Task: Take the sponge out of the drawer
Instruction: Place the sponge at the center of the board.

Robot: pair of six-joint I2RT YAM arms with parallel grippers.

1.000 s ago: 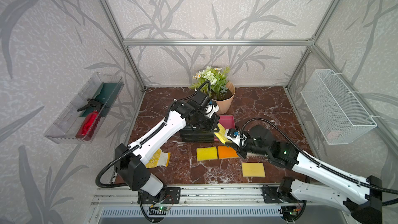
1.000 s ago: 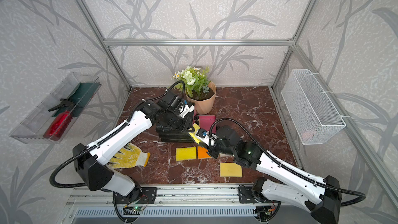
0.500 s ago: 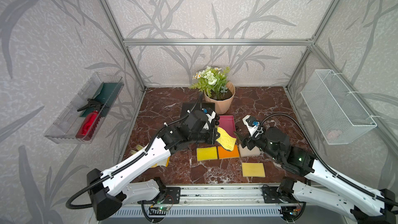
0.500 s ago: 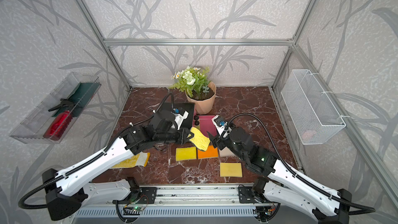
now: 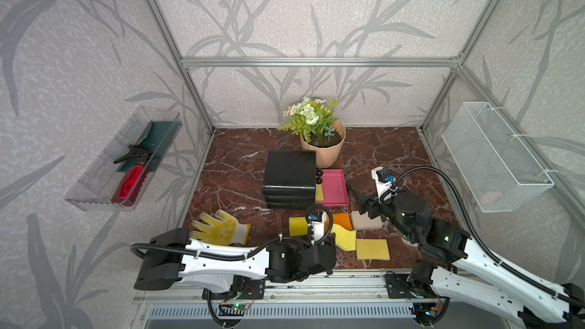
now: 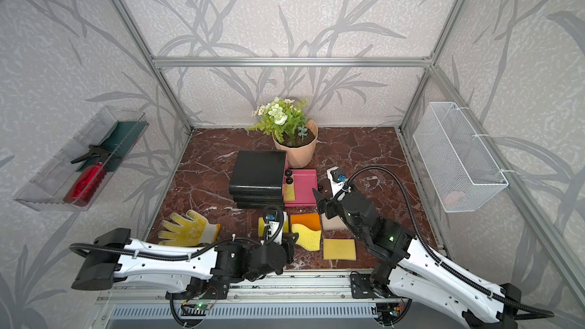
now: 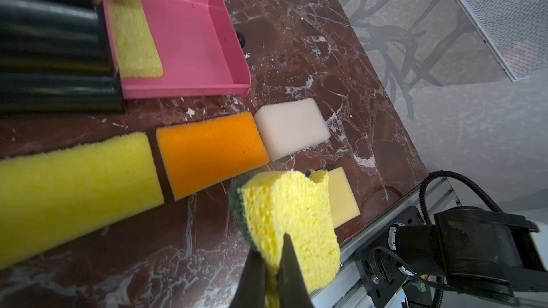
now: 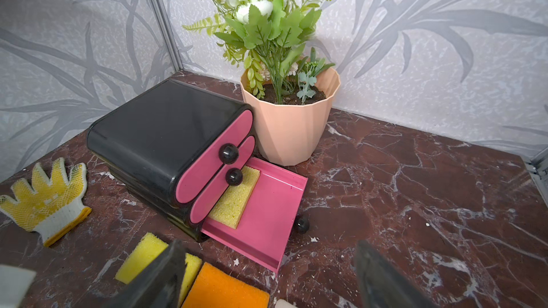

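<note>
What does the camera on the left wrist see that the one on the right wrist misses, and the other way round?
Only the left wrist view shows the left gripper shut on a green-backed sponge, plus the pale flat sponge and the wire basket. Only the right wrist view shows the flower pot, the yellow glove and the right gripper, open and holding nothing. Both show the pink drawer pulled open with a yellow sponge lying in it, and the orange sponge on the table.

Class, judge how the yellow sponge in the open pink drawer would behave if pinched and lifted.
The yellow sponge looks porous, so it probably squashes and weighs little. Its rough, flat slab shape suggests it won't slip or roll.
</note>
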